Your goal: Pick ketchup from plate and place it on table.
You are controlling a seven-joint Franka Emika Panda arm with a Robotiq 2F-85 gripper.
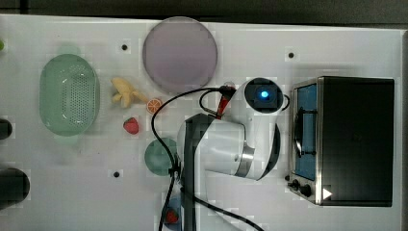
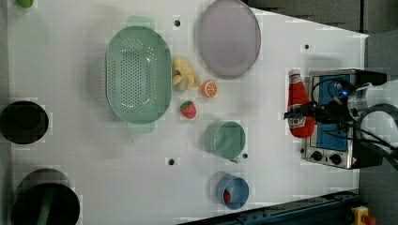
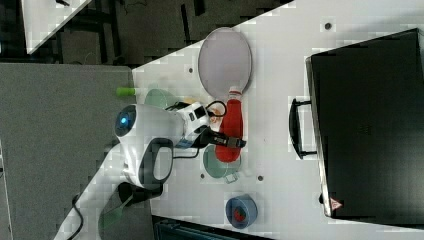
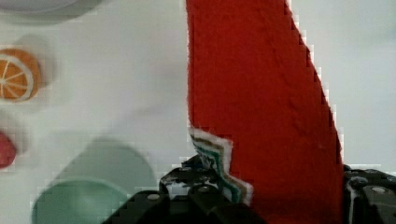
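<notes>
The ketchup [image 2: 297, 101] is a soft red bottle with a white cap and a label. It is off the plate [image 2: 228, 37], over the white table [image 2: 70, 61] between the plate and the toaster oven. My gripper [image 2: 300, 112] is shut on its lower body, near the label. In the right view the ketchup [image 3: 231, 125] points its cap at the plate [image 3: 224, 61], with the gripper [image 3: 229, 141] across it. In the wrist view the ketchup [image 4: 261, 107] runs up between the black fingers [image 4: 196, 196]. A red sliver of ketchup [image 1: 223, 105] shows beside my arm in the top view. Whether it touches the table I cannot tell.
A toaster oven [image 1: 346, 139] stands at the top view's right. A green basket [image 1: 70, 94], a yellow fruit [image 1: 125, 91], an orange slice [image 1: 154, 105], a strawberry [image 1: 131, 125] and a dark-green bowl [image 1: 161, 155] lie to the top view's left. A blue cup [image 2: 233, 191] sits near the left view's bottom.
</notes>
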